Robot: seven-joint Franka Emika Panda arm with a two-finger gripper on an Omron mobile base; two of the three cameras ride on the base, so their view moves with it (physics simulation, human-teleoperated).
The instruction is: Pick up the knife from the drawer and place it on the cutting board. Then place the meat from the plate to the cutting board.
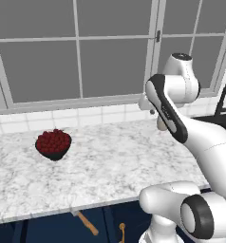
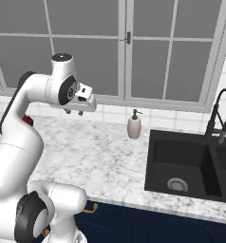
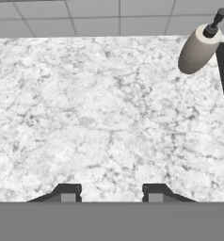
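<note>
Glossy white rounded arm segments, dark grey joint bands, black-capped round joints

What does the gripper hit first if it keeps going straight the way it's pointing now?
Likely the bare marble counter: the gripper, jaws apart and empty, points down at it. The soap dispenser sits off to one side, apparently out of that line.
</note>
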